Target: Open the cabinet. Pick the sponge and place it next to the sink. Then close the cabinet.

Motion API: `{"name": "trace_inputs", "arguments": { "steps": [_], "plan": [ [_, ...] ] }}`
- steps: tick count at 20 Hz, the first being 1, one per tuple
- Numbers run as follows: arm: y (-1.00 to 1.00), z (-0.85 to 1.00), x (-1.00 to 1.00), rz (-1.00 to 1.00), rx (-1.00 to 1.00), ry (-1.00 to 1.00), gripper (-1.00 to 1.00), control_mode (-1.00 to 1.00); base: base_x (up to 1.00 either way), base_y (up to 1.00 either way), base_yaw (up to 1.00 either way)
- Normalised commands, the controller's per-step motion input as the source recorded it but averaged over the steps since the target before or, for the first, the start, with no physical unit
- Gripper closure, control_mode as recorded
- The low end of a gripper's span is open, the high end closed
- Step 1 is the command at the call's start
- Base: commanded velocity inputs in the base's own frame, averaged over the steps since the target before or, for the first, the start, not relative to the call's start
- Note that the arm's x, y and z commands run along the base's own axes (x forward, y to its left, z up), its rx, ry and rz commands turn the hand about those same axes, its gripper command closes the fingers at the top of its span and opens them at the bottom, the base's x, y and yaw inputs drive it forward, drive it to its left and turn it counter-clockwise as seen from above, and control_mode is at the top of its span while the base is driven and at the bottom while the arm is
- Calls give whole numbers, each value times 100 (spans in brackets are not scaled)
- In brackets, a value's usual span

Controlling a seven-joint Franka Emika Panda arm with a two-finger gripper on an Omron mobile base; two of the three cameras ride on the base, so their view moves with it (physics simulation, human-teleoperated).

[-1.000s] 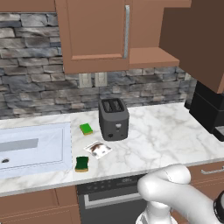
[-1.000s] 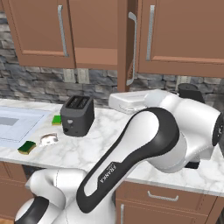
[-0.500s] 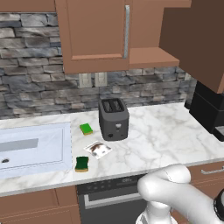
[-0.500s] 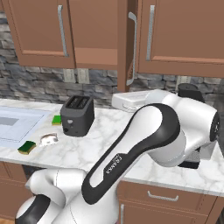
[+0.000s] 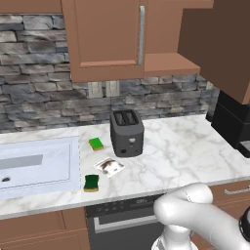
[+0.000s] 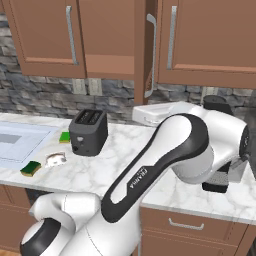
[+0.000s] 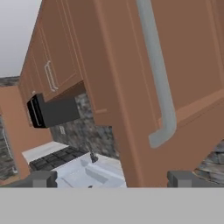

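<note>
Arm (image 6: 150, 165): glossy white rounded links, dark grey joint bands. "FRANKA" lettering in white runs along one link. End effector (image 7: 111, 177) fingertips are small, dark grey and blocky.

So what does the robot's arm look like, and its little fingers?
The arm is smooth, glossy white and rounded, with dark bands at its joints and small white lettering along one curved link. The end effector has two small, blocky dark grey fingertips. No loose cables show.

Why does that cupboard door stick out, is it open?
Open. The cabinet's right door stands swung out edge-on toward the room, its silver handle close in front of the gripper.
</note>
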Motion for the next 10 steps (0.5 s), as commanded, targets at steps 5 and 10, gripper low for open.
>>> {"name": "trace_inputs", "arguments": {
  "steps": [5,10],
  "plan": [
    [-19,-4,24,6,0,0,-100,-100,0,0,0],
    [-16,-4,26,8,0,0,-100,-100,0,0,0]
  ]
}}
